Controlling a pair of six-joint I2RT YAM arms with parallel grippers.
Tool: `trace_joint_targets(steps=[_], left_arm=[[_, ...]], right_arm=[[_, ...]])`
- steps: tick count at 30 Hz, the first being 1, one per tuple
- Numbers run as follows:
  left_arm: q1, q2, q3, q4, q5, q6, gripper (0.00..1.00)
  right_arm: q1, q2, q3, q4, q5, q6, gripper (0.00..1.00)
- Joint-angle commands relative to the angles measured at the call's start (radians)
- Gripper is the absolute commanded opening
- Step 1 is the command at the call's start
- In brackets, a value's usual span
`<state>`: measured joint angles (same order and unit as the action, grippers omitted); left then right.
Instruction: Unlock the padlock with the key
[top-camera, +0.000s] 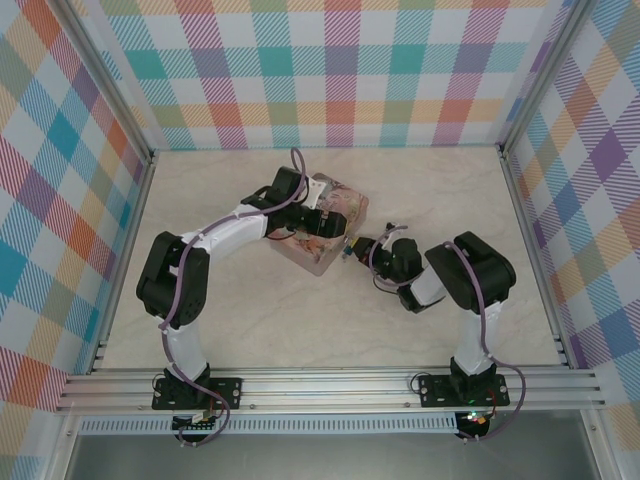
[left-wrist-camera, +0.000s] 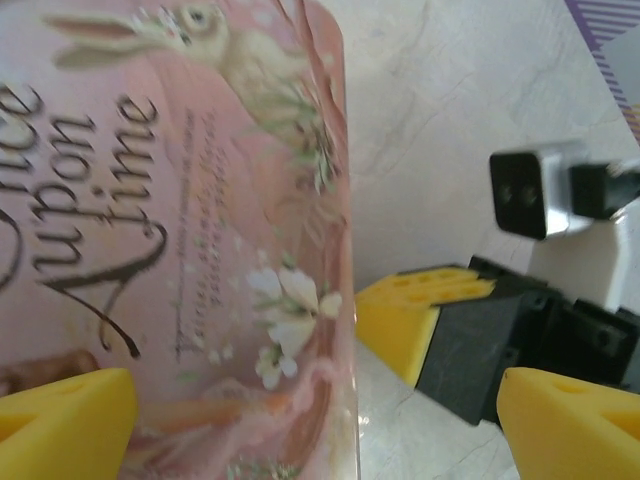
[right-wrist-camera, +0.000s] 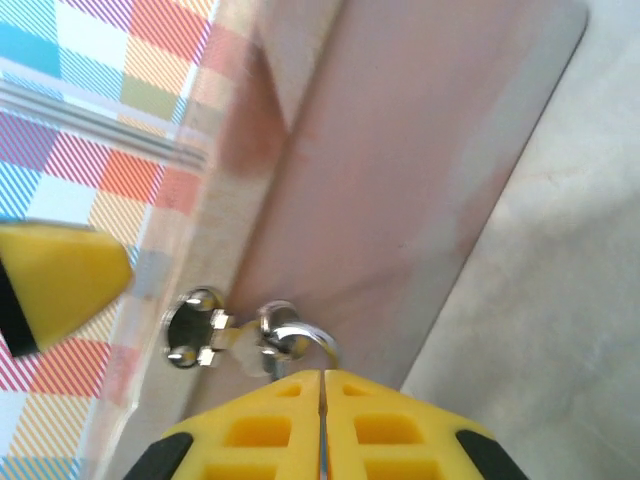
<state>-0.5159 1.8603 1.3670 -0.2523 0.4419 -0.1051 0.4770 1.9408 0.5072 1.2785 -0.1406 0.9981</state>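
Left wrist view: the pink tin (left-wrist-camera: 200, 250) carries looping dark script turned sideways down the frame, reading "Upon" and "A time". A word before them is cut off at the left edge to "nce". A pale rabbit sits at the top and white flowers lower down, beside a line of small print too blurred to read. The left gripper (left-wrist-camera: 320, 425) is spread wide, one yellow finger (left-wrist-camera: 60, 415) over the tin at lower left and the other at lower right over the table (left-wrist-camera: 450, 100).

From the top, the padlock (top-camera: 346, 250) is only a blue speck at the tin's right edge, just at the right arm's tip. At the bottom centre of the right wrist frame, the right gripper (right-wrist-camera: 320, 400) has its yellow pads pressed together. A silver loop (right-wrist-camera: 300, 340) and a small metal fitting (right-wrist-camera: 195, 335) lie just above them against the tin's side. I cannot make out the key, nor whether anything is pinched.
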Motion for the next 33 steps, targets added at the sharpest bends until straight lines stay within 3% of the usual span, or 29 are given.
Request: trace_joint_targets(steps=[1, 6, 10, 18, 24, 33], left_arm=[[-0.01, 0.014, -0.032, 0.032, -0.017, -0.002, 0.93], [-0.01, 0.007, -0.081, 0.058, -0.024, -0.014, 0.93], [-0.01, -0.001, -0.096, 0.065, -0.043, -0.014, 0.93], [-0.01, -0.003, -0.093, 0.062, -0.073, -0.011, 0.93], [-0.009, -0.009, -0.095, 0.059, -0.076, -0.011, 0.93], [-0.009, -0.013, -0.091, 0.073, -0.069, -0.026, 0.93]], right_arm=[[-0.003, -0.032, 0.048, 0.033, 0.058, 0.056, 0.09], [-0.003, -0.048, 0.081, -0.032, 0.074, 0.061, 0.09], [-0.012, -0.087, 0.035, -0.066, 0.089, 0.01, 0.14], [-0.085, -0.075, -0.008, -0.071, -0.158, -0.131, 0.3], [-0.103, -0.053, 0.012, -0.175, -0.273, -0.187, 0.39], [-0.041, -0.057, 0.023, -0.303, -0.204, -0.18, 0.38]])
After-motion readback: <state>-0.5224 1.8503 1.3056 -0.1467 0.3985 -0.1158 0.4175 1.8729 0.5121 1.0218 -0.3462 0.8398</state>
